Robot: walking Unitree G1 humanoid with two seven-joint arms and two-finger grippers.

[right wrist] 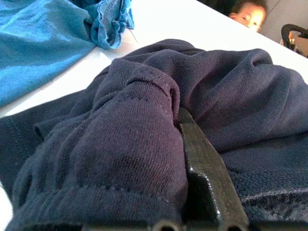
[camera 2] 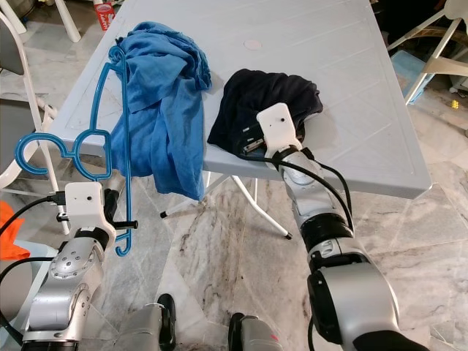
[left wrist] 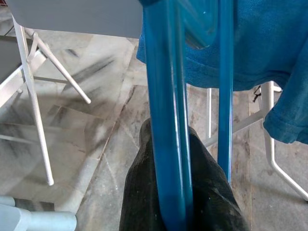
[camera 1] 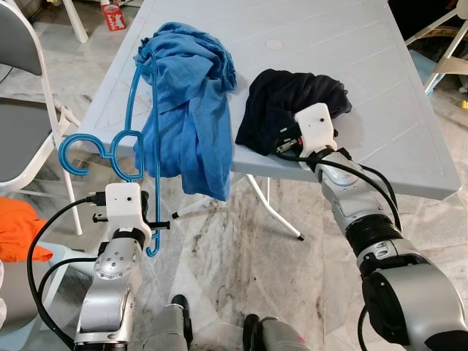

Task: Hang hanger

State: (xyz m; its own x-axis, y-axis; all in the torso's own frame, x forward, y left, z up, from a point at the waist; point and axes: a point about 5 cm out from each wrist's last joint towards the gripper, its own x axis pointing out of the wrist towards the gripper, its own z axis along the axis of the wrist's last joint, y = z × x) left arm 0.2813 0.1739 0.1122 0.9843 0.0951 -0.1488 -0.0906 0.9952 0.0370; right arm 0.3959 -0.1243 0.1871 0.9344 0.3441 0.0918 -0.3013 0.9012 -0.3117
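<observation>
A: left gripper?
B: fingers clamped on the blue hanger, held upright beside the table edge, near the blue shirt
A: right gripper?
B: pinching a fold of the dark garment on the table

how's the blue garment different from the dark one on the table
The blue garment is bright blue and hangs well over the table edge; the dark garment is navy-black and bunched mostly on top. The right pincer grips the dark one; the left pincer holds a blue hanger. Both are crumpled fabric.
</observation>
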